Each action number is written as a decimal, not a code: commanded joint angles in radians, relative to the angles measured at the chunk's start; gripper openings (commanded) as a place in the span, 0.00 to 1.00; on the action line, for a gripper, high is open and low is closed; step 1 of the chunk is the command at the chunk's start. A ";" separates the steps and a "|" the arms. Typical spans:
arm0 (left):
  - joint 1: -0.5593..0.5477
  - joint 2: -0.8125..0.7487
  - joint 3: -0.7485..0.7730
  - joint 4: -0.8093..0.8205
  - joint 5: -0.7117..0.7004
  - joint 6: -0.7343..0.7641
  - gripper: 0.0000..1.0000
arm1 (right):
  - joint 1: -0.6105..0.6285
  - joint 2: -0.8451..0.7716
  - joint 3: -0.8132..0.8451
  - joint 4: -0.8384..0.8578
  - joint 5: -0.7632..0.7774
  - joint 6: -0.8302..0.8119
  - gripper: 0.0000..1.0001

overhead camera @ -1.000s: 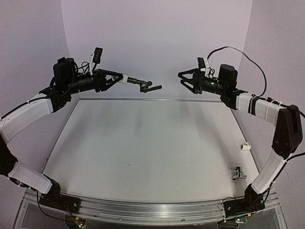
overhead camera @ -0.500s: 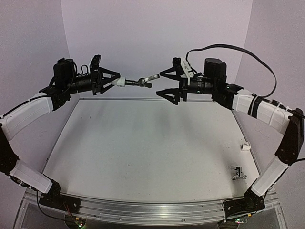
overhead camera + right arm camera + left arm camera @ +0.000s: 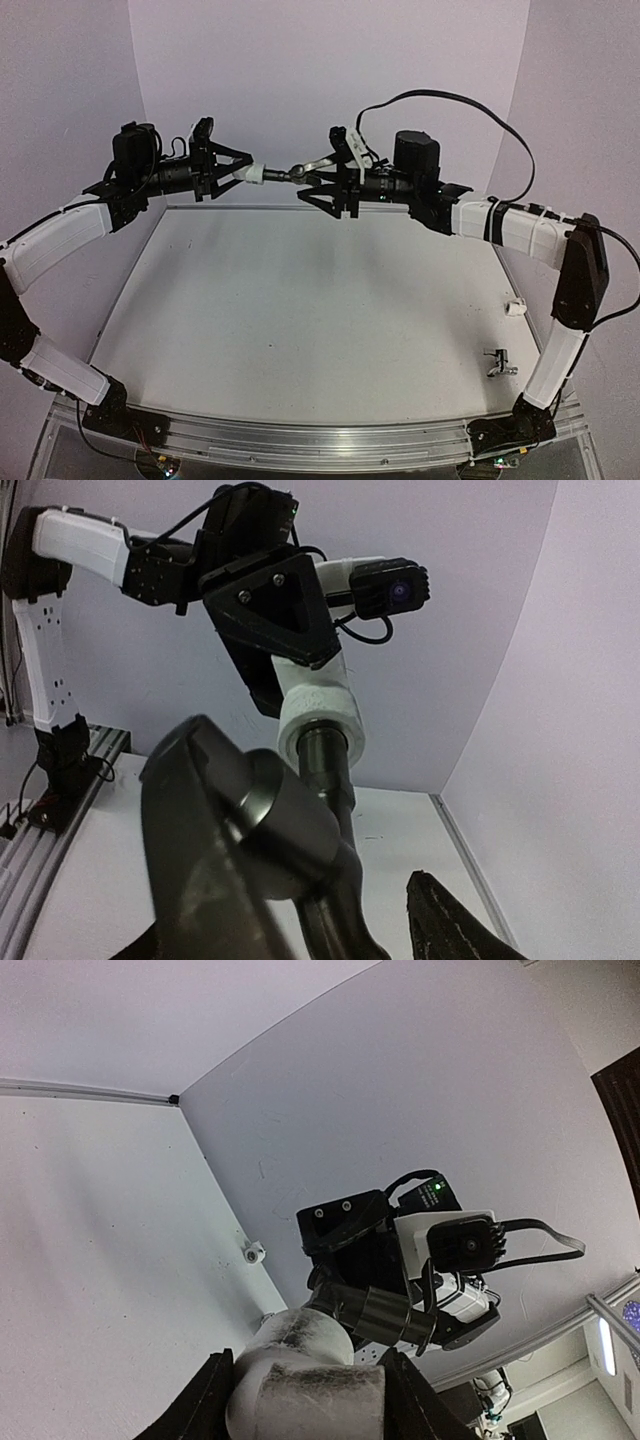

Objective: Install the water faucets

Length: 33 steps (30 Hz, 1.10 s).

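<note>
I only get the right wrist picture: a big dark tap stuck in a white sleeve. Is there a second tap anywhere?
Observer: Yes. A silver faucet lies on the table near the right arm's base.
Operator: Anything else down there?
Observer: A loose white fitting, by the table's right edge, farther back than the silver one.
Operator: Where are my fingers?
Observer: From above, the right gripper has its fingers open on both sides of the dark faucet.

This is a robotics lab test cell. A bare white table is boxed in by plain pale walls. An aluminium rail at its near edge carries cabled robot arms.
</note>
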 commanded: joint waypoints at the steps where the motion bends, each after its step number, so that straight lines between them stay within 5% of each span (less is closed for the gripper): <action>1: 0.000 -0.006 0.053 0.063 0.032 -0.010 0.00 | 0.000 0.018 0.004 0.217 0.029 0.207 0.52; 7: 0.000 -0.011 0.046 0.062 0.013 0.038 0.00 | 0.000 0.048 0.005 0.307 0.052 0.477 0.30; 15: -0.002 -0.044 -0.001 0.146 0.019 0.336 0.00 | -0.001 0.085 0.039 0.327 0.109 1.018 0.00; 23: -0.046 -0.171 -0.112 0.185 0.280 1.097 0.00 | -0.027 0.194 0.098 0.358 0.011 1.763 0.00; 27: -0.031 -0.177 -0.087 0.181 0.352 1.216 0.00 | -0.034 0.223 0.073 0.534 -0.019 2.105 0.00; 30: -0.029 -0.145 -0.070 0.179 0.367 1.257 0.00 | -0.044 0.181 0.055 0.574 -0.012 2.115 0.03; 33: -0.029 -0.122 -0.054 0.178 0.344 1.254 0.00 | -0.076 0.106 0.003 0.516 -0.006 2.008 0.20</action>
